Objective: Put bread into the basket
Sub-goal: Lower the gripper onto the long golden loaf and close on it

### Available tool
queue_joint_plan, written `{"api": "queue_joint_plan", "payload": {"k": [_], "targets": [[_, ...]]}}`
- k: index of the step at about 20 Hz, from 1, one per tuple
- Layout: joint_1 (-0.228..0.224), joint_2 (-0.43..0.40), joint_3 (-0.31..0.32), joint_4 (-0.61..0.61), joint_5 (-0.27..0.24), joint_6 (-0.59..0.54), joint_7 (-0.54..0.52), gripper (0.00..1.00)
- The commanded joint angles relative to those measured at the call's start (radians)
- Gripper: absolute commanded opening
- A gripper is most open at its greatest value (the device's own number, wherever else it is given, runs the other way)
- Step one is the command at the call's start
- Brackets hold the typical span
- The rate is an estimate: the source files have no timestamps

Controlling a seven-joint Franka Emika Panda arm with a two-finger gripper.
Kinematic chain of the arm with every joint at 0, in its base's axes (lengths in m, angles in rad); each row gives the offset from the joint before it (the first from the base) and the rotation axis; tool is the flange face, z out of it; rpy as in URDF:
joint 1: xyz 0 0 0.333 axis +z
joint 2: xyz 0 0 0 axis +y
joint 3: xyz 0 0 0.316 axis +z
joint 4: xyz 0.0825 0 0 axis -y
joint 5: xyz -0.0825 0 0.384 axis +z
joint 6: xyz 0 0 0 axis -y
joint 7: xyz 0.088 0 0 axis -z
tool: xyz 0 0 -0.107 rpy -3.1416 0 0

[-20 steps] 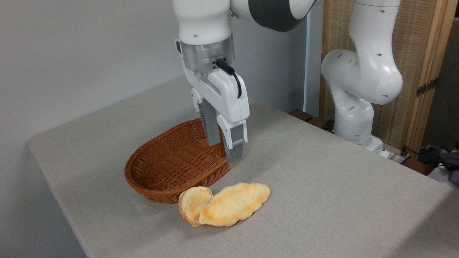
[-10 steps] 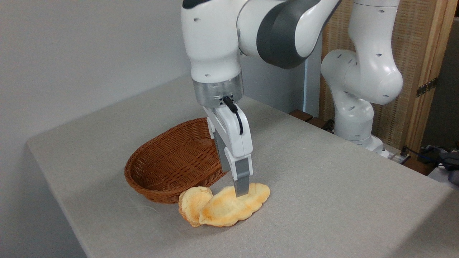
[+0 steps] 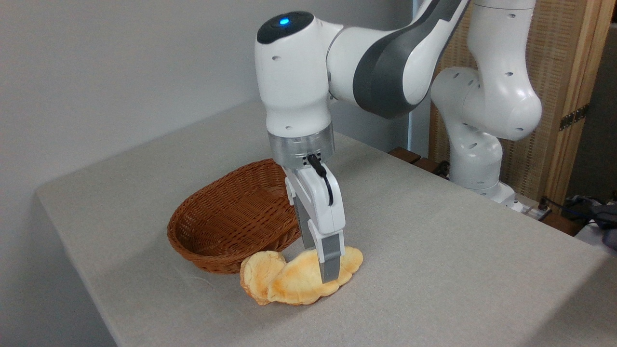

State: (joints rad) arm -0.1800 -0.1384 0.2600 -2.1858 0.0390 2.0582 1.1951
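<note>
1. Because the hand (image 3: 328,275) is down at the bread (image 3: 301,282), we judge the grasp is in progress; one finger covers the loaf's middle, but the two have not closed yet.
2. The bread lies on the table (image 3: 434,270), its left end overlapping a small round bun (image 3: 255,274), just near-right of the basket (image 3: 231,219).
3. Next we need a firm pinch, then a lift clearing the rim.
4. The basket is empty.

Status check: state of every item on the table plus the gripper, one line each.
Long scalloped pale-golden bread: flat on the table, outside the basket, overlapping the bun.
Small round golden bun: on the table, partly under the bread.
Reddish-brown wicker basket: upright, empty.
Gripper: down at the bread; jaws open.
</note>
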Motion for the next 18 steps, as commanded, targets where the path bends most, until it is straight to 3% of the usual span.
{"api": "queue_joint_plan", "payload": {"k": [1,18], "targets": [[-0.004,0.010,0.011,-0.012,0.012,0.037,0.018,1.00],[-0.006,0.054,0.036,-0.023,0.012,0.045,0.051,1.00]]}}
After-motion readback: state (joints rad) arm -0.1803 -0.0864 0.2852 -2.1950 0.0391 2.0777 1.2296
